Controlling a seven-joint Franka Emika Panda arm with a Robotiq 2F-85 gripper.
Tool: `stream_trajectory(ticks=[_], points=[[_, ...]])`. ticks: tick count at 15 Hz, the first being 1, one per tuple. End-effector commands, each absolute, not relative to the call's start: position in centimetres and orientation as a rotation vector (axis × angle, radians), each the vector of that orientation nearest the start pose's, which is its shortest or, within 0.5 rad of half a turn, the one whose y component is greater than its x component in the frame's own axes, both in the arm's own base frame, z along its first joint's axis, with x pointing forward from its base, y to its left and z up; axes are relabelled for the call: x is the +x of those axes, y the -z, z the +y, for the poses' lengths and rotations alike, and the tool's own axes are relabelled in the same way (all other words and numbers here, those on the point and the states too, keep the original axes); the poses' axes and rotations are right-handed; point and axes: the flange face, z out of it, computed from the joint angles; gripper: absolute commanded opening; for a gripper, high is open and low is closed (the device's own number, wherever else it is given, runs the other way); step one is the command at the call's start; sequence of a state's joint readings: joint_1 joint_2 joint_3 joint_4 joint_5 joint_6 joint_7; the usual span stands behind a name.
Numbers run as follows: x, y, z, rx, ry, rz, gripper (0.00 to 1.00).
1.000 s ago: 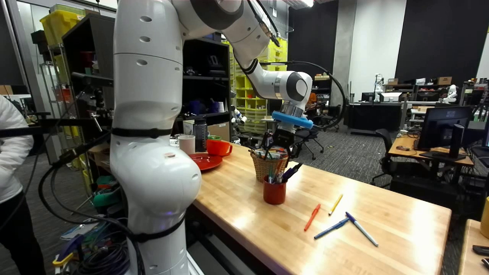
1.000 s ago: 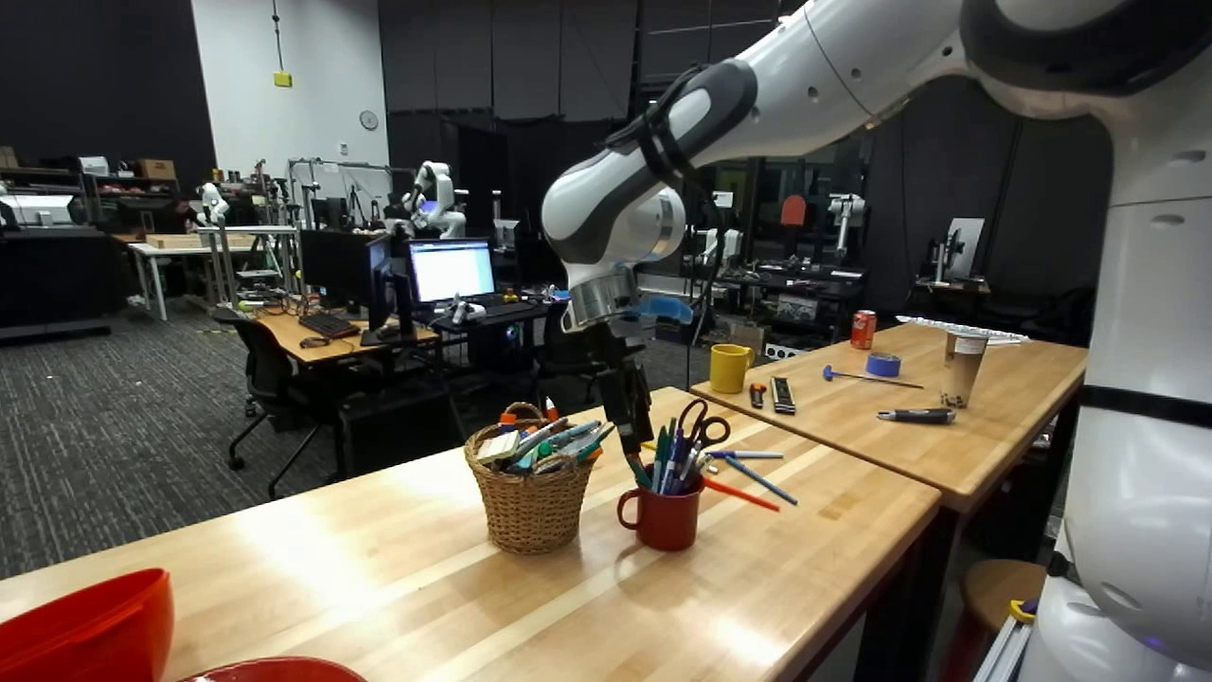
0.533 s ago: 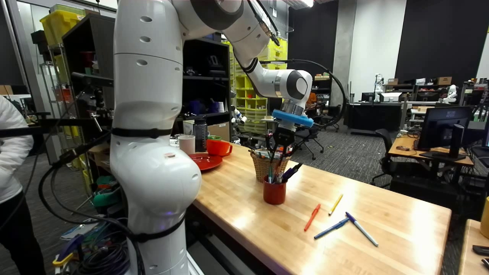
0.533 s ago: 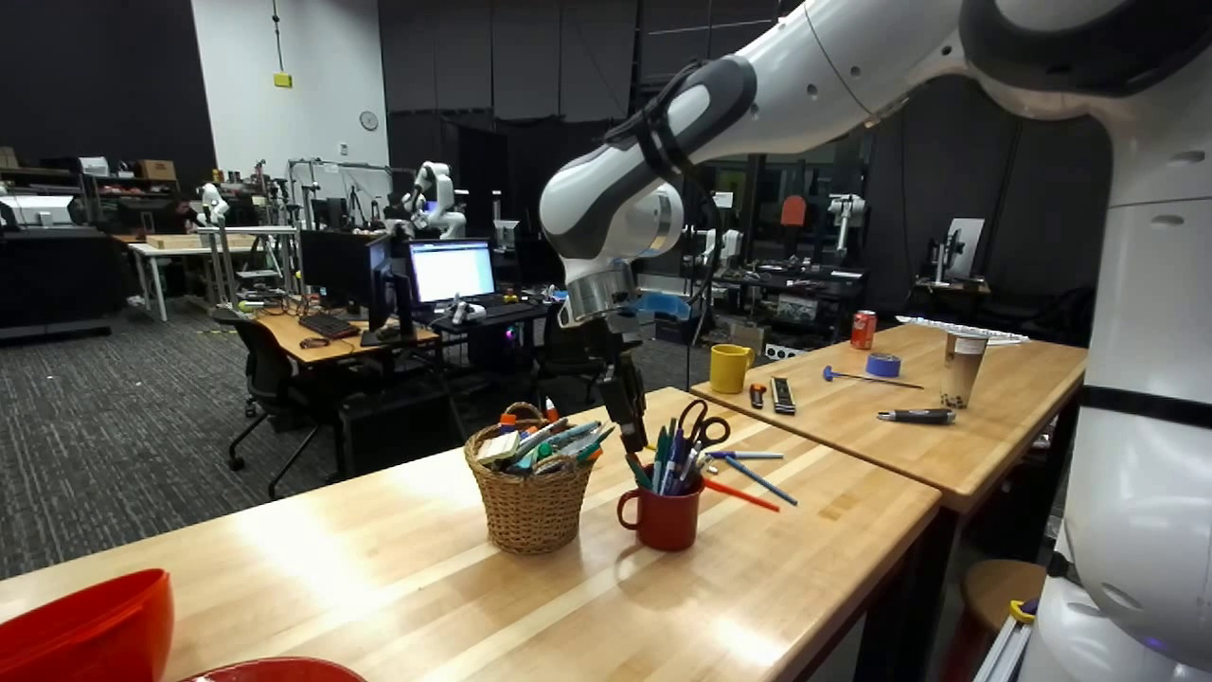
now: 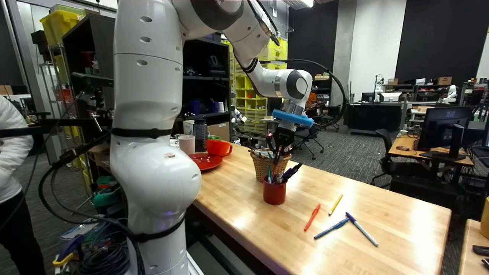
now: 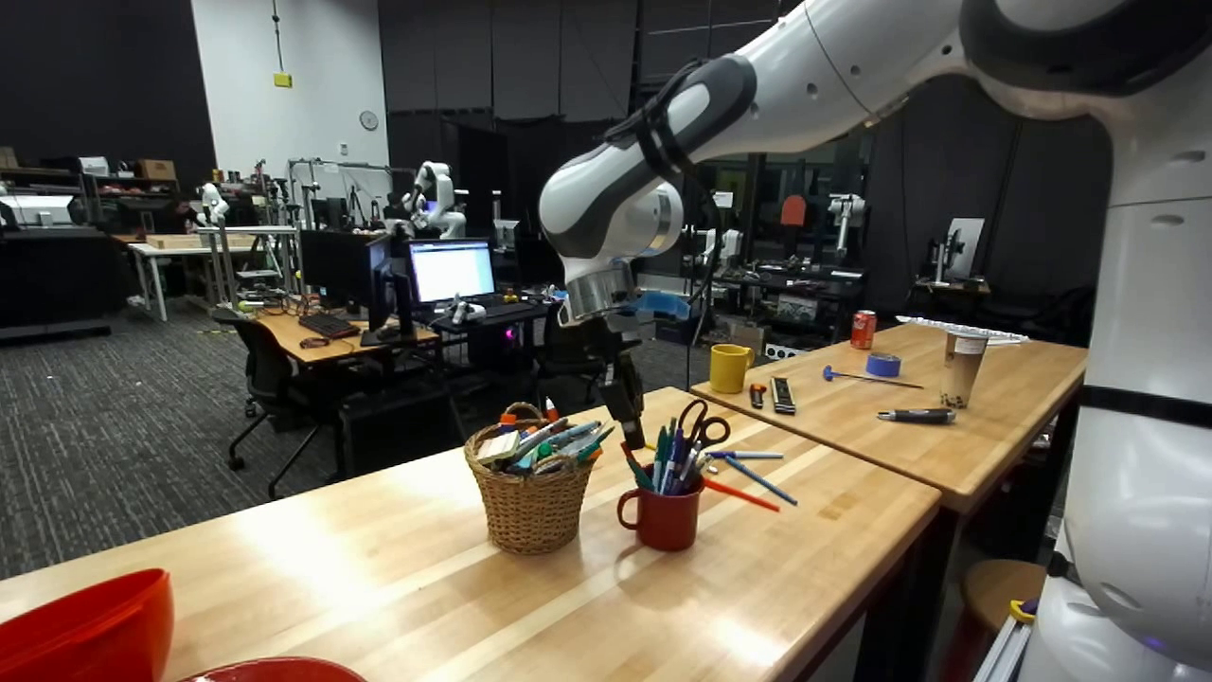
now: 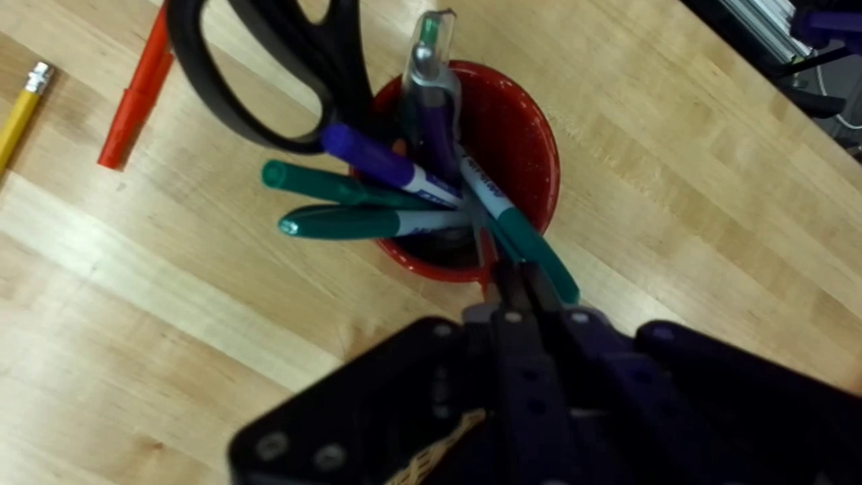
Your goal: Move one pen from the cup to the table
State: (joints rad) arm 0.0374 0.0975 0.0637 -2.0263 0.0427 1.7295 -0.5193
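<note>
The red cup (image 7: 551,168) stands on the light-wood table (image 6: 379,578), filled with markers, pens and scissors. My gripper (image 7: 520,266) hangs just over its rim, on the side towards the basket. Its fingertips have come together, and I see nothing held between them. In the wrist view a thin reddish pen (image 7: 487,250) leans out of the cup and runs past the outer side of one finger; its upper end is hidden there. Whether it touches the finger, I cannot tell. A green marker (image 7: 539,252) passes close along the opposite finger.
A wicker basket (image 6: 530,511) of pens stands close beside the cup. Loose on the table lie a red pen (image 5: 312,217), a yellow pencil (image 5: 335,205) and two blue pens (image 5: 331,229). Black scissors (image 7: 202,74) stick out of the cup. A red plate (image 5: 206,162) sits further back.
The fingers have gone from wide apart to together above the cup. The arm held still. An orange-red pen end now shows beside the fingertips.
</note>
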Motion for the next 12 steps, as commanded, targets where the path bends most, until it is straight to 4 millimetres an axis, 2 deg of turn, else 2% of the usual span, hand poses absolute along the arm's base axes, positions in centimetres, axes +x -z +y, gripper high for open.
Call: stream_trajectory(ticks=[1,9,11,12], points=[[52.0,-38.0,5.9,-2.844,-0.556,-0.882,0.37],[52.3,-37.6,7.4,-2.829,-0.568,-0.914,0.91],[52.4,-37.5,7.5,-2.826,-0.566,-0.910,1.00],[52.4,-37.5,7.3,-2.824,-0.567,-0.905,0.61]])
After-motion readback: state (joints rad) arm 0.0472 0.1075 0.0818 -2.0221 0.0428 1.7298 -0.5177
